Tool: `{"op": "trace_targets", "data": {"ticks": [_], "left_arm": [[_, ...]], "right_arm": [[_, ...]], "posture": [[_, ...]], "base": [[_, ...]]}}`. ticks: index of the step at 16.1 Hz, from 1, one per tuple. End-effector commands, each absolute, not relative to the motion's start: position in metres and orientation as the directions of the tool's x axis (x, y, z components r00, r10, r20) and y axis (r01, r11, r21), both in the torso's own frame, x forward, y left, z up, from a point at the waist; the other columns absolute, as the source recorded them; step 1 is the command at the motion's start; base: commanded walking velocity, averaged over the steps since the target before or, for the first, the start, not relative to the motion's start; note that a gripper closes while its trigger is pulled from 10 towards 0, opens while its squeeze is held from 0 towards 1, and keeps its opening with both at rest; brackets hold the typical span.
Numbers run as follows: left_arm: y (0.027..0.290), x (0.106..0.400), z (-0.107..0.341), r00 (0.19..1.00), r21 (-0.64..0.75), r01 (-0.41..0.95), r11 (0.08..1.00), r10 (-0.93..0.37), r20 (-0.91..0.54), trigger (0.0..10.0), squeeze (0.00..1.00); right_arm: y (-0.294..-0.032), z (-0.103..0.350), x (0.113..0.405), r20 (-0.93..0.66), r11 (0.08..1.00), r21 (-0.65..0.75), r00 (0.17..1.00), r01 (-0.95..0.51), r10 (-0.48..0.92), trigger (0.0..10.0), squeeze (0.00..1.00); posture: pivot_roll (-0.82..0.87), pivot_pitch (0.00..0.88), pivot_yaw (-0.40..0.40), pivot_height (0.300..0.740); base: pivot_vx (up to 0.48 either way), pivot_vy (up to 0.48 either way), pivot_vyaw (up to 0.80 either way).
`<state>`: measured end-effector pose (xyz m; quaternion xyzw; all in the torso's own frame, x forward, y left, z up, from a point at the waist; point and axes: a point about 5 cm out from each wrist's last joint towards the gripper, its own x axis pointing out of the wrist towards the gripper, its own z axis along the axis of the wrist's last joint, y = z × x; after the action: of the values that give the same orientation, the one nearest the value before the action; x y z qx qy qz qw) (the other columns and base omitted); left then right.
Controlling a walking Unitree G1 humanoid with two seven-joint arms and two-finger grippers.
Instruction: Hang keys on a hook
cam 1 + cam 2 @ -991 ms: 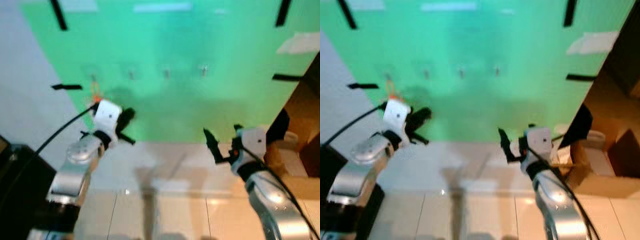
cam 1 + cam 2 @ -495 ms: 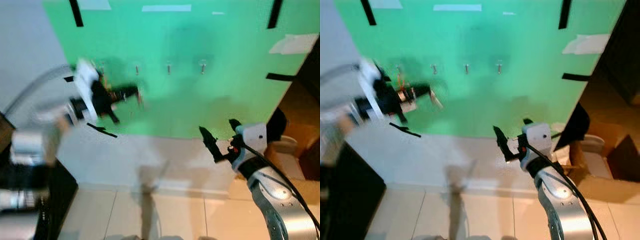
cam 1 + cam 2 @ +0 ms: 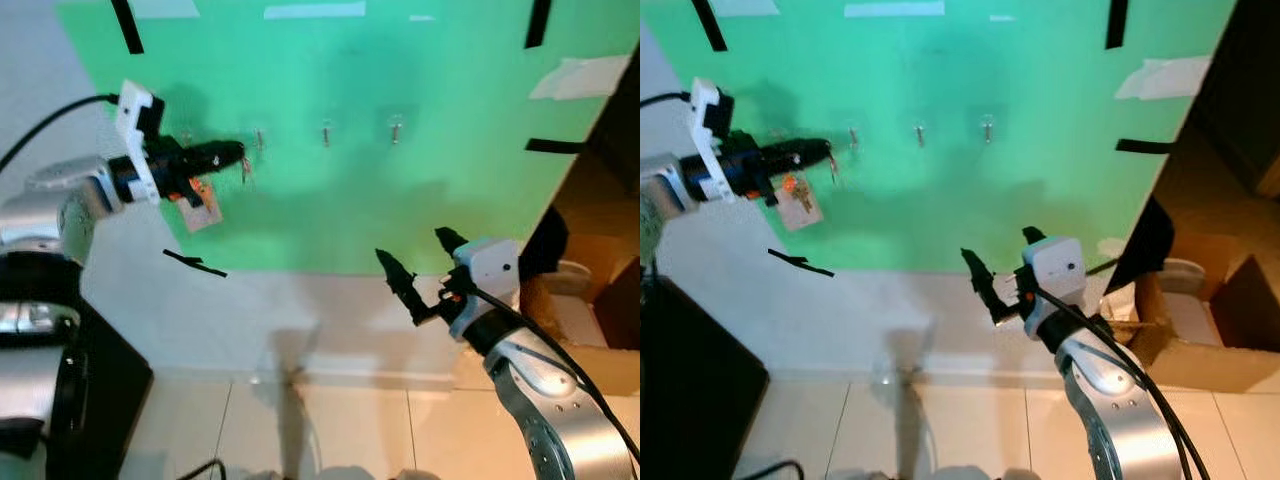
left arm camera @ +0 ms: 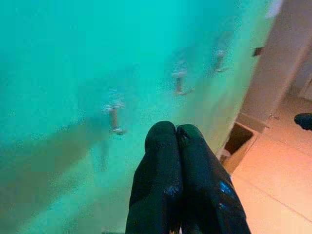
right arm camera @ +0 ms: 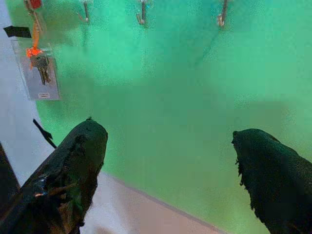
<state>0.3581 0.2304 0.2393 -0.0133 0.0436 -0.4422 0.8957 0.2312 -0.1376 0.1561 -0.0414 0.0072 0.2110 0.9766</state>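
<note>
Keys on an orange strap with a clear rectangular plastic tag hang just below the left gripper, in front of the green wall panel. Left gripper's black fingers are pressed together; another small item seems pinched there, contact blurred. Three small metal hooks sit in a row just beyond the fingertips, nearest one close. Black tape strips mark the panel. Right gripper hangs low, wide open, empty. Brown cardboard box sits at right.
</note>
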Motion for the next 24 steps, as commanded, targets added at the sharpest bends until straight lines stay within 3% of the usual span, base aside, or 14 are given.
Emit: {"op": "trace_targets", "data": {"ticks": [1, 10, 16, 24], "left_arm": [[0.235, 0.361, 0.245, 0.608, -0.031, 0.790, 0.612, -0.789, -0.084, 10.0, 0.00], [0.239, 0.373, 0.241, 0.653, 0.023, 0.756, 0.654, -0.752, -0.086, 10.0, 0.00], [0.222, 0.379, 0.232, 0.613, 0.008, 0.788, 0.616, -0.783, -0.101, 10.0, 0.00], [0.210, 0.386, 0.234, 0.629, 0.014, 0.777, 0.630, -0.774, -0.073, 10.0, 0.00]], "right_arm": [[-0.133, 0.161, 0.231, -0.018, 0.903, -0.083, 0.907, -0.421, 0.421, 10.0, 0.00], [-0.129, 0.162, 0.236, -0.011, 0.911, -0.100, 0.916, -0.399, 0.400, 10.0, 0.00], [-0.116, 0.163, 0.233, -0.019, 0.858, -0.104, 0.863, -0.503, 0.504, 10.0, 0.00], [-0.115, 0.166, 0.236, -0.015, 0.851, -0.127, 0.858, -0.510, 0.513, 10.0, 0.00]], "posture": [[-0.12, 0.000, 0.123, 0.732], [-0.12, 0.000, 0.127, 0.732], [-0.13, 0.000, 0.140, 0.732], [-0.14, 0.000, 0.140, 0.732]], "base": [[0.000, 0.000, 0.00], [0.000, 0.000, 0.00], [0.000, 0.000, 0.00], [0.000, 0.000, 0.00]]}}
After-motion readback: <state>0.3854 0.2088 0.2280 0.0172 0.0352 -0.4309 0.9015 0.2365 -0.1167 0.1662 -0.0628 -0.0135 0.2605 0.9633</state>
